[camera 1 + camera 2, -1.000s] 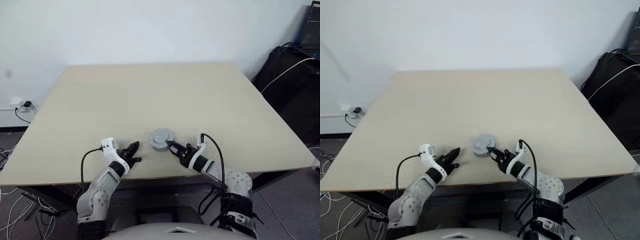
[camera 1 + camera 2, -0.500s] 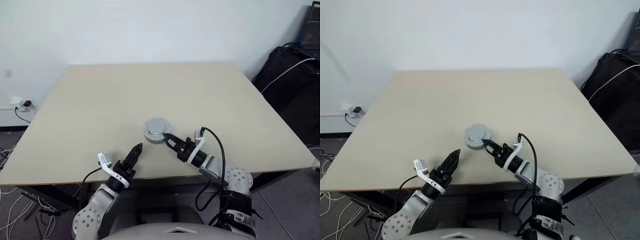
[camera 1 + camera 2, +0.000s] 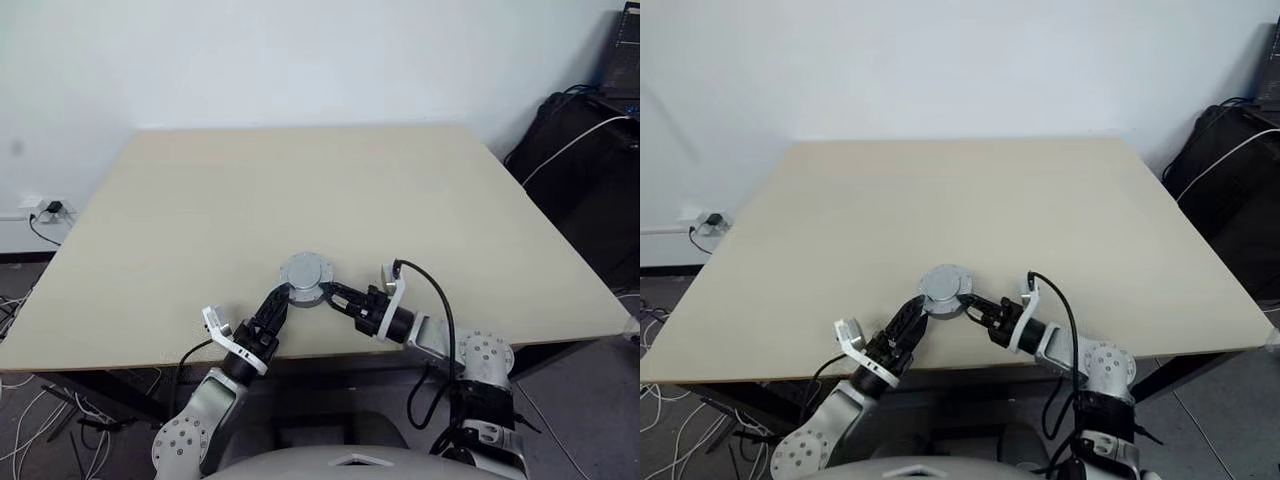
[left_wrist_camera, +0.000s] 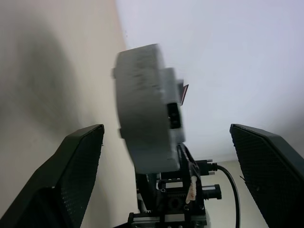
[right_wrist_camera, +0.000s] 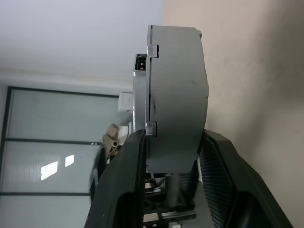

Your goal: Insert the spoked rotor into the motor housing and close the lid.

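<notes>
Closed motor, lid (image 3: 300,272) up, lifted off the desk (image 3: 300,190) at 6 o'clock, pinched in right hand (image 3: 322,294); left hand (image 3: 275,310), newly opened wide, now alongside for a two-handed press.

Closed grey motor housing (image 3: 302,274), lid (image 5: 140,99) on.

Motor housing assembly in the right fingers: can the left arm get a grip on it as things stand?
Probably yes. The left gripper stands open with the grey assembly between its fingers; the right gripper holds the opposite edge.
</notes>
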{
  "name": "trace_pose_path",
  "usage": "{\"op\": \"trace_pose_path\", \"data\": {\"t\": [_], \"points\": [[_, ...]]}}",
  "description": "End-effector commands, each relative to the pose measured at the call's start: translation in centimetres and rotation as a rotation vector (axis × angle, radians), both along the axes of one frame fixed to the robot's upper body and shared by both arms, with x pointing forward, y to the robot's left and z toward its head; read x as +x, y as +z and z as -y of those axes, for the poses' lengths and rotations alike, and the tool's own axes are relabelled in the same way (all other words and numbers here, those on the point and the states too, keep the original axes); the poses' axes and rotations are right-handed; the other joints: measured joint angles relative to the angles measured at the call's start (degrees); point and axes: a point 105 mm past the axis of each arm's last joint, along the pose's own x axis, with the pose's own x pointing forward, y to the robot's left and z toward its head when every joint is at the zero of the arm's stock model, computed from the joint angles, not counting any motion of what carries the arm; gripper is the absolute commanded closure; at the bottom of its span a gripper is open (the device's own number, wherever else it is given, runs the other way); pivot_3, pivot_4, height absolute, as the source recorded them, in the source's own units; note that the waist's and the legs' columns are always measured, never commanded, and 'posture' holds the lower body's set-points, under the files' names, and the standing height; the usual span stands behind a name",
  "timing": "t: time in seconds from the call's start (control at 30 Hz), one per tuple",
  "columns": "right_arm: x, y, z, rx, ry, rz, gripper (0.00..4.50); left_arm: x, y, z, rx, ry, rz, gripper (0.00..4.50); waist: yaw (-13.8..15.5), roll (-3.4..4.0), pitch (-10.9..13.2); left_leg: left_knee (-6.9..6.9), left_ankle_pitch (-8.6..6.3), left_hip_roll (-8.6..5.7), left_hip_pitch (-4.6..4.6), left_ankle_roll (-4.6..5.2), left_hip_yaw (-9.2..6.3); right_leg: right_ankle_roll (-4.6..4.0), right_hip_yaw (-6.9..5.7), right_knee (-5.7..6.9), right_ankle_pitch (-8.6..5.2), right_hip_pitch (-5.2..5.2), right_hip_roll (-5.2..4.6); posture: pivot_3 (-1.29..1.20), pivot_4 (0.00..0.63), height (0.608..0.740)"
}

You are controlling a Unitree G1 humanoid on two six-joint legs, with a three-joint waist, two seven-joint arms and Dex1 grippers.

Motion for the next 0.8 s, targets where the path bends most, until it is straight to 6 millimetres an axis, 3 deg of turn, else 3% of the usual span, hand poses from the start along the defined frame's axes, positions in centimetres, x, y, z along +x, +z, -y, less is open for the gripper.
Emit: {"op": "trace_pose_path", "data": {"t": [0.03,0.27,0.57,0.7,0.8], "points": [[-0.3,2.7,-0.3,0.065,0.038,0.101,3.2,0.9,1.8,2.4,-0.15,0.001,0.036,0.03,0.0,-0.05,0.0,0.0,0.0,0.0,0.0,0.0,0.0,0.0,0.0,-0.01,0.0,0.0,0.0,0.0,0.0,0.74],[-1.9,2.7,-0.7,0.072,0.117,0.091,3.2,0.9,1.8,2.9,-0.169,-0.022,0.027,0.03,0.0,-0.06,0.0,0.0,0.0,0.01,0.0,0.01,0.0,0.0,0.0,-0.01,0.0,0.0,0.0,0.0,0.0,0.74],[-2.4,2.6,-0.8,0.064,0.139,0.077,3.2,0.8,2.0,3.3,-0.187,-0.04,0.032,0.03,0.0,-0.12,0.1,0.0,-0.01,0.01,-0.01,0.01,0.0,-0.01,0.0,-0.02,-0.01,0.0,0.0,0.0,0.0,0.74],[-2.1,2.4,-0.5,0.05,0.123,0.069,3.2,0.7,2.1,3.1,-0.2,-0.033,0.033,0.9,0.0,-0.14,0.1,0.0,-0.01,0.01,-0.01,0.01,-0.01,-0.01,0.0,-0.02,-0.01,0.0,0.0,0.0,0.0,0.74],[-2.0,2.2,-0.5,0.043,0.115,0.062,3.2,0.7,2.1,3.1,-0.2,-0.032,0.033,1.93,0.0,-0.2,0.1,0.0,-0.01,0.0,-0.02,0.01,-0.01,-0.01,0.0,-0.02,-0.01,0.0,0.0,0.0,0.0,0.74]]}}
